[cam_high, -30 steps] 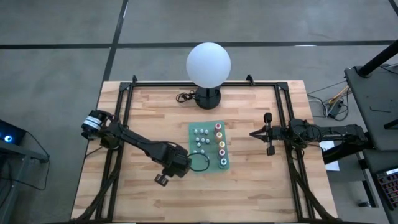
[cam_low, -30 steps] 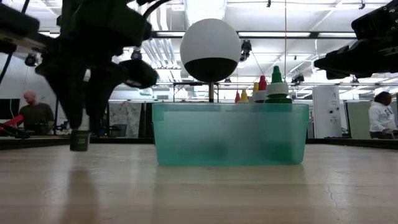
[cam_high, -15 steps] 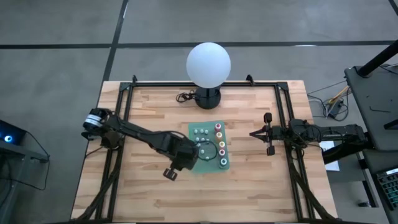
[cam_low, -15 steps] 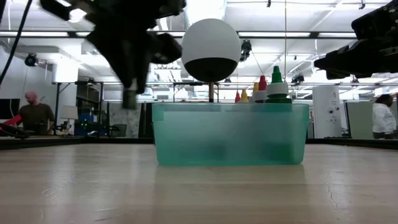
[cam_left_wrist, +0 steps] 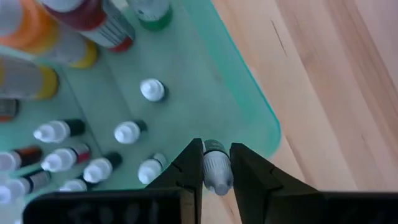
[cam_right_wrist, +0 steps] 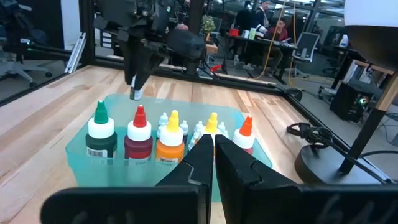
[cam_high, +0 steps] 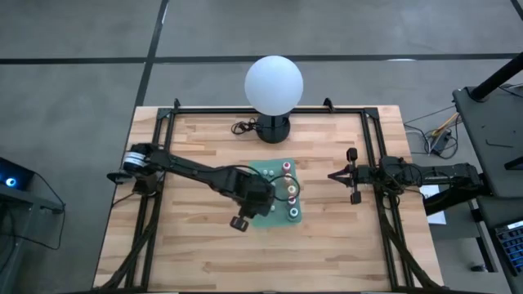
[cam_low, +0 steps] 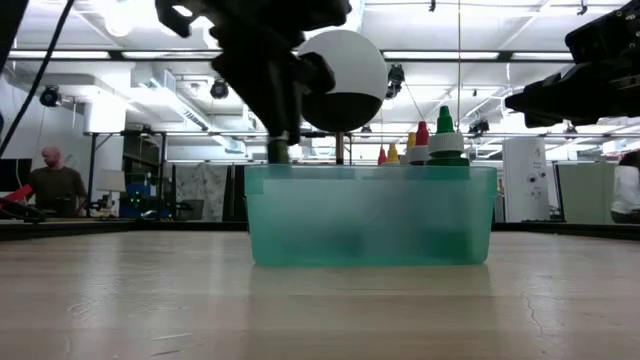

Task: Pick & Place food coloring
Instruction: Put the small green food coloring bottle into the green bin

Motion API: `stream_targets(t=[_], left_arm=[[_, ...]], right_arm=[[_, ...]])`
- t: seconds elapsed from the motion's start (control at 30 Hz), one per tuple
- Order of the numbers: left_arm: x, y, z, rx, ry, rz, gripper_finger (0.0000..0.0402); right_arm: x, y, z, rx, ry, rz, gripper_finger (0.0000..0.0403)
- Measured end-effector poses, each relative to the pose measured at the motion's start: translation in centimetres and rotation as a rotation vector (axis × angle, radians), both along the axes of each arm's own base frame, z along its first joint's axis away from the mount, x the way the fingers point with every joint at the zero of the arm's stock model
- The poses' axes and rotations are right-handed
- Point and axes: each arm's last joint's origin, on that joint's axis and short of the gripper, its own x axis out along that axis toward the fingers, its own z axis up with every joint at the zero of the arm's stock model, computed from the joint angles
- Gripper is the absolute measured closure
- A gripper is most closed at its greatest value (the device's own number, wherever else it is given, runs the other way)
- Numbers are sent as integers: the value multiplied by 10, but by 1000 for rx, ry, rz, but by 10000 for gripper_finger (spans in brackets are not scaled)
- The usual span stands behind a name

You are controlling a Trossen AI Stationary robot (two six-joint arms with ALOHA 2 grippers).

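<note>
Food coloring bottle point(cam_left_wrist: 216, 169) sat clamped in left tool point(cam_left_wrist: 216, 169) over the green tray's point(cam_left_wrist: 249, 106) corner; both wrist views showed that grip. Right tool point(cam_right_wrist: 214, 155) closed, empty, parked aside.

arms: dark, jointed | left hand point(cam_left_wrist: 216, 167): black wedge fingers

Grey concrete floor point(cam_high: 73, 49), ceiling strip lights point(cam_low: 470, 55), cluttered workshop desks point(cam_right_wrist: 261, 46).

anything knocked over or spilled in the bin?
Nothing stands out. The bottles in the green bin stand upright, no spill visible. The left pincer holds one small whitish bottle above the bin's near corner.
</note>
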Motion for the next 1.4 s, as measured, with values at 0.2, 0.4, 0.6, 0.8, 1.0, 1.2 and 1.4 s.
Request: stream_targets(t=[0.2,0.4,0.6,0.8,1.0,1.2,1.4], left_arm=[[17,3,0,-1,-16,15,360],[28,4,-5,4,-14,11,360],[33,4,-19,10,16,13,360],[38,5,-35,16,54,20,360],[41,7,-45,15,50,27,360],[39,9,-51,13,64,45,360],[36,10,-61,13,84,60,360]], right_arm=[[0,0,0,-1,0,0,394],[0,0,0,0,0,-1,394],[0,0,0,-1,0,0,394],[0,0,0,1,0,-1,394],[0,0,0,-1,1,-1,394],[0,0,0,0,0,0,394],[0,0,0,-1,0,-1,394]])
